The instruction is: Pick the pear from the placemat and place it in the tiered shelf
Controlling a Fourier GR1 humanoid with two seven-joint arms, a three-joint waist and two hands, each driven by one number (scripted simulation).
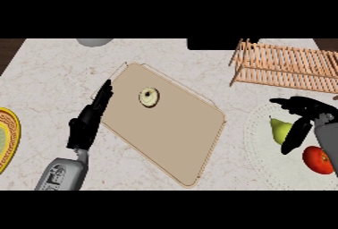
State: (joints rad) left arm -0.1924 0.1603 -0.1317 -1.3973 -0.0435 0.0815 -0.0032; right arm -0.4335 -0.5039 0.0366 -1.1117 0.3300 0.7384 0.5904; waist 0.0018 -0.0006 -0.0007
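Counter point(52, 76): pale stone-like top with faint grey veining; it fills nearly the whole view.
Left far strip point(9, 50): dark brown, wood-grained surface beyond the counter's upper left corner; floor or wall cannot be told.
Right far strip point(327, 43): the same dark brown, at the upper right corner.
Light: soft and even, with only faint shadows.

Head view looks steeply down onto counter point(52, 67).
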